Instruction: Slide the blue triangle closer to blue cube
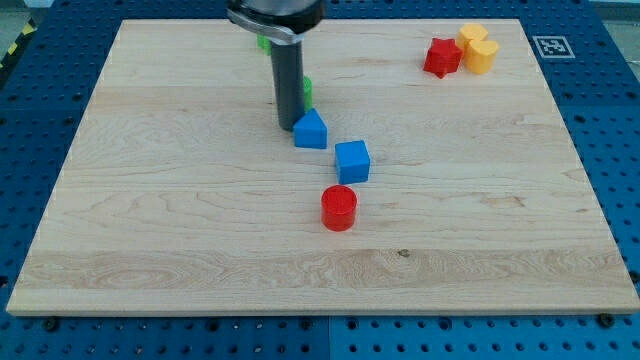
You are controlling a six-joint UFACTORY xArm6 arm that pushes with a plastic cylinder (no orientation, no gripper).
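The blue triangle [311, 130] lies near the board's middle, just up and to the left of the blue cube [352, 161], with a small gap between them. My tip [288, 127] stands on the board right against the blue triangle's left side, at the view's upper left of it. The rod rises straight up to the view's top edge.
A red cylinder [339, 208] stands just below the blue cube. A green block [306, 88] is partly hidden behind the rod, and another green piece [262, 42] shows near the top edge. A red star-like block [441, 57] and two yellow blocks [478, 48] sit at the top right.
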